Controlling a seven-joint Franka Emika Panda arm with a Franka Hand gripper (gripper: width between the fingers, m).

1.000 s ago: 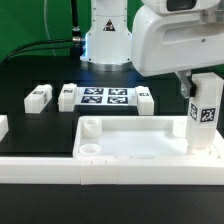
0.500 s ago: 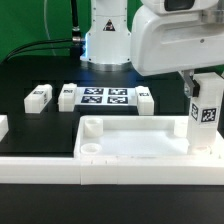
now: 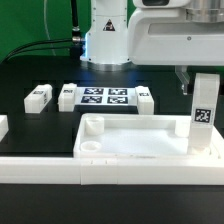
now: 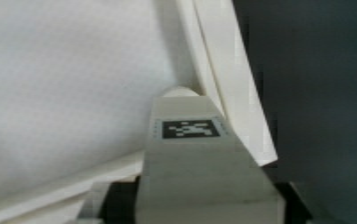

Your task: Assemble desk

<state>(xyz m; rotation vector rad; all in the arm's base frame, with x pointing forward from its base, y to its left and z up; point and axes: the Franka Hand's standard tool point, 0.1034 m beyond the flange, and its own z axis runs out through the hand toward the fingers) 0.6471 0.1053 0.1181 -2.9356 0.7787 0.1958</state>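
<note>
We see our claw (image 4: pixel 196 198) squeezing a white leg (image 3: pixel 204 112) that stands up in the tabletop (image 3: pixel 135 152) corner.

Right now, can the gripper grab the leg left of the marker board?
Probably not yet: the gripper holds another leg at the tabletop's corner. Nothing covers the loose leg, though.

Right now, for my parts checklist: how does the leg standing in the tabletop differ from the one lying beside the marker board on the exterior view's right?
The upright leg stands on end at the tabletop corner; the loose leg lies flat on the table. The upright leg is clasped by the hand; the loose leg is untouched. Both are white, square, tagged.
</note>
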